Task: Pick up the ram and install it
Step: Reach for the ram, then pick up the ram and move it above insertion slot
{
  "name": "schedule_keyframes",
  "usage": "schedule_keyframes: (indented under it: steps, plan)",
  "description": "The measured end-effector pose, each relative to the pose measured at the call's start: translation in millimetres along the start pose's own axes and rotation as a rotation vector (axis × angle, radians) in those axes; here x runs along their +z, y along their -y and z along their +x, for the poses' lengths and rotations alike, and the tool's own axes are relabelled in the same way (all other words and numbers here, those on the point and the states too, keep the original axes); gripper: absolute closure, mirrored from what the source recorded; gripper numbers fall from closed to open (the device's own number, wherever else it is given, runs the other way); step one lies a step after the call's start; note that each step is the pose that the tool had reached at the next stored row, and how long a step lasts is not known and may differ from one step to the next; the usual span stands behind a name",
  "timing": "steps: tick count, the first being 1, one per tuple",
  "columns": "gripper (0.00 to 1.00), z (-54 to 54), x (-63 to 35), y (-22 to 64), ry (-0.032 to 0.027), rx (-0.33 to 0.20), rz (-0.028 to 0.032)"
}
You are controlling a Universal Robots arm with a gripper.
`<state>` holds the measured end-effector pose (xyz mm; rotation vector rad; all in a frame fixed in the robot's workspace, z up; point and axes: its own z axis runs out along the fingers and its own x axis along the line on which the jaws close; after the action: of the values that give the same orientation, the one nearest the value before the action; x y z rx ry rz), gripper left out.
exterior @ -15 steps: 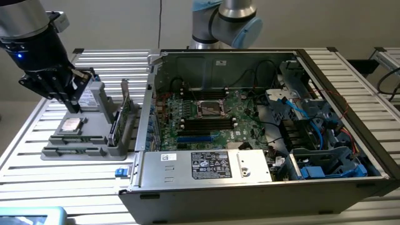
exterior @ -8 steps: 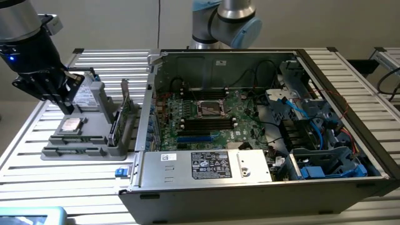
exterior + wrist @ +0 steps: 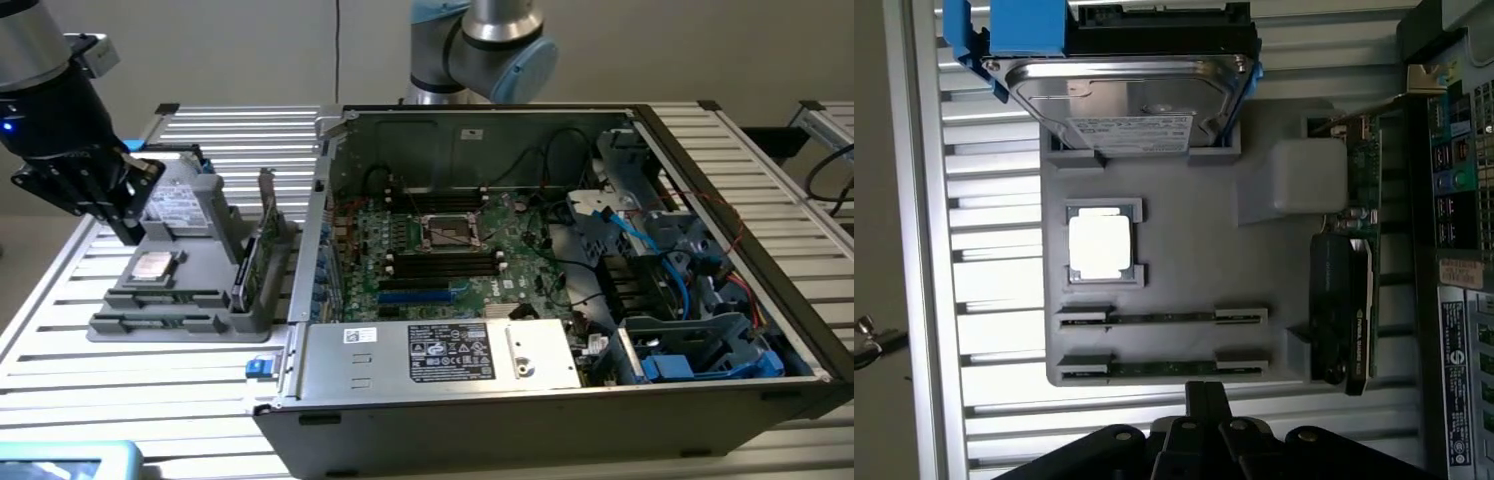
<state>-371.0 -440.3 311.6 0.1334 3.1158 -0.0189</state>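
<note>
Progress stands at the start: two ram sticks [image 3: 1159, 317] stand on edge in the gray tray [image 3: 1184, 260] on the bench [image 3: 54, 330], neither lifted. The pincer [image 3: 1206, 400] hovers well above the tray, fully closed and empty. Pickup and seating in the motherboard [image 3: 447, 265] both remain.

**Our arm: silver, pale blue and black**

We see an arm [image 3: 470, 22] of silver-grey tubing, and its rounded joints are closed with pale blue caps [image 3: 531, 62]. Toward the tool, a silver wrist section gives way to a black cylinder with a small blue light [image 3: 11, 125] glowing on it. Our gripper [image 3: 128, 228] is matt black and angular. In the wrist view we make out round pivot pins [image 3: 1120, 435] on its dark linkages.
</note>
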Motion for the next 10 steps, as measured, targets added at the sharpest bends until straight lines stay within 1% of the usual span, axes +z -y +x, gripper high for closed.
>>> schedule_keyframes:
  steps: [10]
  plan:
    - [0.89,0.0,-0.1,0.0,-0.0003,0.000,0.0002]
